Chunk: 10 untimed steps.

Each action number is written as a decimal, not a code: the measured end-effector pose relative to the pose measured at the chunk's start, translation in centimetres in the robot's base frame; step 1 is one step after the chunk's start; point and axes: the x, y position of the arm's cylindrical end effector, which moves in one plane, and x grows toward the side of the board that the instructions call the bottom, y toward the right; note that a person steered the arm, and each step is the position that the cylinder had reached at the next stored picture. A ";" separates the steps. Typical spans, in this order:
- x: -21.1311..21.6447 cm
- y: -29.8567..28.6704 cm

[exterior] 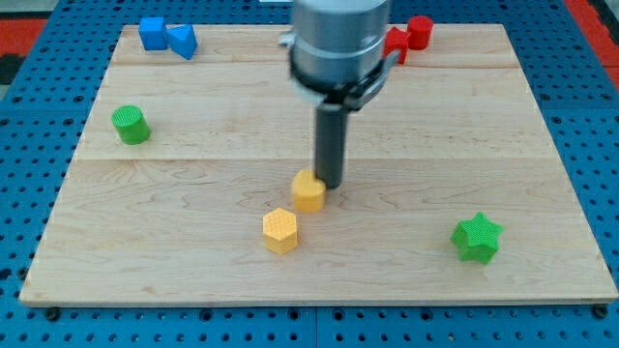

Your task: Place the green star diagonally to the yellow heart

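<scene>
The green star (477,238) lies near the view's bottom right of the wooden board (193,135). A yellow block (309,191), likely the heart, sits at the board's middle bottom. My tip (331,184) is touching or right beside this block's upper right side. A yellow hexagon (280,231) lies just below and left of it. The green star is far to the right of my tip.
A green cylinder (131,125) stands at the view's left. Two blue blocks (152,33) (182,41) sit at the top left corner. Two red blocks (419,31) (396,44) sit at the top, right of the arm's grey body (338,43).
</scene>
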 end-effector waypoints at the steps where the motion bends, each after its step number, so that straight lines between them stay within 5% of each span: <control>1: 2.9 -0.3; 5: 10.1 19.6; 6: 7.7 22.9; 8: 4.0 11.9; 9: 6.3 16.0; 10: 9.3 11.3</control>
